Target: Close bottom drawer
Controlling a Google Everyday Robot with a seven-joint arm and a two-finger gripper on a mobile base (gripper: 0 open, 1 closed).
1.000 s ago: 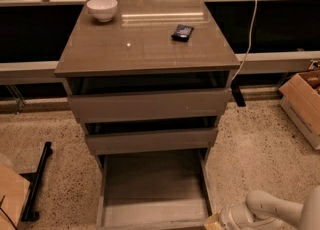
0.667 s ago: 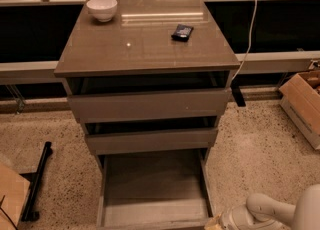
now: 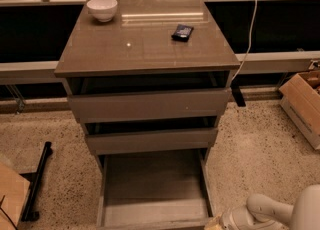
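Observation:
The bottom drawer (image 3: pixel 152 189) of the grey-brown cabinet (image 3: pixel 145 49) is pulled far out toward me. Its plain grey inside is open to view and holds nothing. Its front edge runs along the bottom of the view. The two wider drawer fronts above it, top (image 3: pixel 150 105) and middle (image 3: pixel 151 140), stand slightly out. My white arm (image 3: pixel 265 211) comes in at the bottom right. My gripper (image 3: pixel 216 223) sits at the drawer's front right corner, mostly cut off by the bottom edge of the view.
A white bowl (image 3: pixel 102 8) and a small dark object (image 3: pixel 182 32) lie on the cabinet top. A cardboard box (image 3: pixel 305 104) stands at the right, another at the bottom left (image 3: pixel 10 199). A black bar (image 3: pixel 37 181) lies on the floor at the left. A white cable (image 3: pixel 248 34) hangs at the right.
My arm has barely moved at the drawer's front right corner. The drawer has not visibly moved.

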